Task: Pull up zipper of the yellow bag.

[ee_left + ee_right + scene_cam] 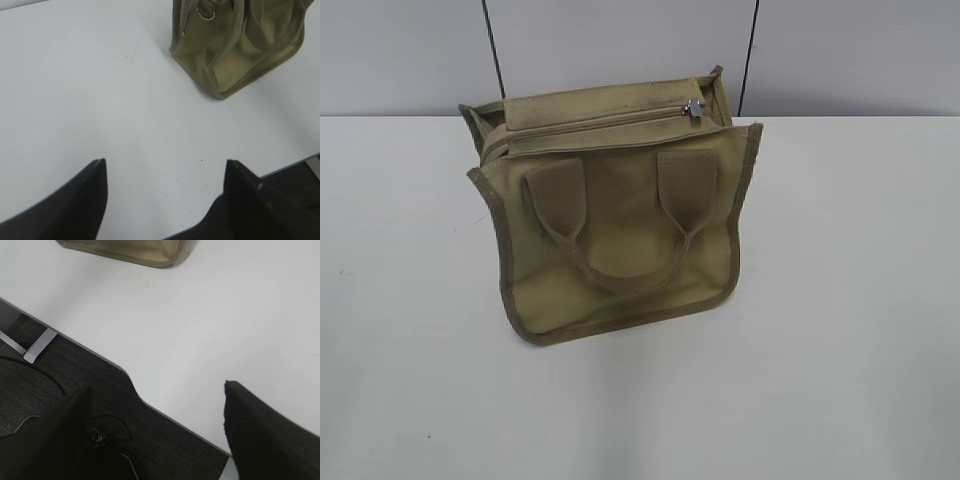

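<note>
The yellow bag (620,240) stands on the white table (840,300), its front face and one looped handle toward the exterior camera. The zipper (600,122) runs across the narrow top panel, with its silver pull tab (693,108) at the right end. No arm shows in the exterior view. In the left wrist view, the bag's end (240,45) with a metal ring (206,12) lies far ahead, and my left gripper (165,167) is open and empty over bare table. In the right wrist view, my right gripper (157,390) is open and empty over the table's front edge; one bag corner (135,251) shows at the top.
The table's front edge (115,367) runs diagonally, with dark floor and cables (45,385) below it. A grey wall with two dark vertical cables (492,45) stands behind the table.
</note>
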Available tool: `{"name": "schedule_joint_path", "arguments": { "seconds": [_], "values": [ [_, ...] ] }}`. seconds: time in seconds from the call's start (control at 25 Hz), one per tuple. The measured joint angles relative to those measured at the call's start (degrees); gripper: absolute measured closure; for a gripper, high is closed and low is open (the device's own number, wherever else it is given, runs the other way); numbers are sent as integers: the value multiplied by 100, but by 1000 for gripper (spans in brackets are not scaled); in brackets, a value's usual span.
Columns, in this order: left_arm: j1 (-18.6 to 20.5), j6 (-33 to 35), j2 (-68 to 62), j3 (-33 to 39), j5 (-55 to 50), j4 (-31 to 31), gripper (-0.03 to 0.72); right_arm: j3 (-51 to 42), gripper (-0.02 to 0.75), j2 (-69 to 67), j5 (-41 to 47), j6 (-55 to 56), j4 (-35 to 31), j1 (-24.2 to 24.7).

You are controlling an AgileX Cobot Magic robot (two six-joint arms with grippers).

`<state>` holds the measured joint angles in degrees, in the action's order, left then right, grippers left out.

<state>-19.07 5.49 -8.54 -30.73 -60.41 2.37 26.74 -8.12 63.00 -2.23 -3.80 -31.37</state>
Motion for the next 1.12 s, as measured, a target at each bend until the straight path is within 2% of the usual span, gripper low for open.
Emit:
{"name": "schedule_joint_path", "arguments": {
  "seconds": [0.24,0.52,0.64,0.76,0.96,1.12],
  "values": [
    [0,16,0,0,0,9,201,0,142,-10,-9,0,0,0],
    [0,18,0,0,1,13,211,0,142,-15,-21,0,0,0],
    [20,18,21,2,6,13,211,0,142,-16,-21,0,-12,144],
    [358,18,167,2,6,13,212,0,142,-16,-21,0,-102,802],
    [1311,18,581,2,6,13,214,0,142,219,-27,0,-270,2207],
    [1861,18,883,2,0,13,214,0,142,704,-31,0,-295,2943]
  ]
}}
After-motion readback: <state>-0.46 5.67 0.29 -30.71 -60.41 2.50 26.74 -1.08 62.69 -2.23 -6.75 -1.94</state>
